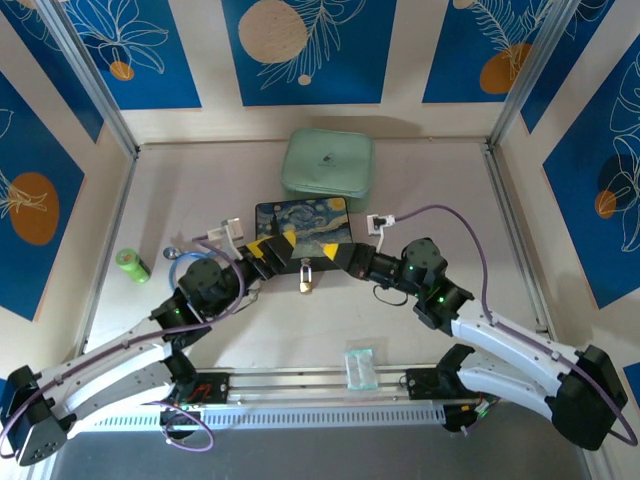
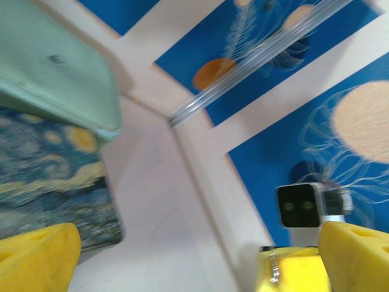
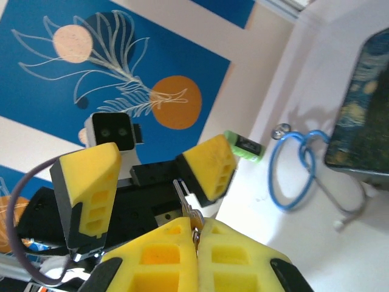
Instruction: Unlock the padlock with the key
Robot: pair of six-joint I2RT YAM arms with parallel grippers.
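Observation:
The small brass padlock (image 1: 305,281) lies on the table just in front of the painted box (image 1: 302,222), below the gap between the two grippers and touched by neither. My right gripper (image 3: 196,234) is shut on the silvery key (image 3: 184,204), whose blade sticks out past the yellow pads towards the left gripper. From above, the right gripper (image 1: 333,252) points left. My left gripper (image 1: 275,243) faces it with jaws wide open and nothing between them. The left wrist view has its yellow fingers (image 2: 36,258) far apart, the right gripper's pads and the key (image 2: 275,272) ahead.
A mint-green case (image 1: 327,162) sits behind the painted box. A green cylinder (image 1: 132,266) and a blue cable loop (image 1: 185,258) lie at the left. A clear plastic packet (image 1: 359,366) rests by the near rail. White cameras sit on the two wrists.

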